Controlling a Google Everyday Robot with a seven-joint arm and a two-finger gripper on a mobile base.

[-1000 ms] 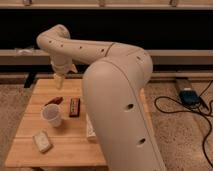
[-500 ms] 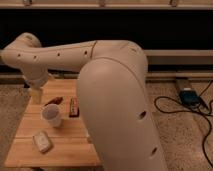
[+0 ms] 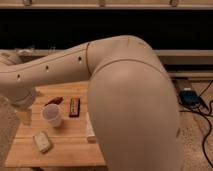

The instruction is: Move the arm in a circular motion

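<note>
The cream-white arm fills most of the camera view, its thick rounded segments with small dark holes reaching from the lower right across to the far left. It narrows at the left edge to the yellowish gripper, which hangs over the left end of the wooden table, just left of a white paper cup.
On the table lie a dark red packet, a brown bar, a pale wrapped item and a white flat thing partly hidden by the arm. A blue device with cables lies on the floor at right.
The arm has swung further left and closer to the camera, now covering more of the table. The gripper has moved left toward the table's left end.
</note>
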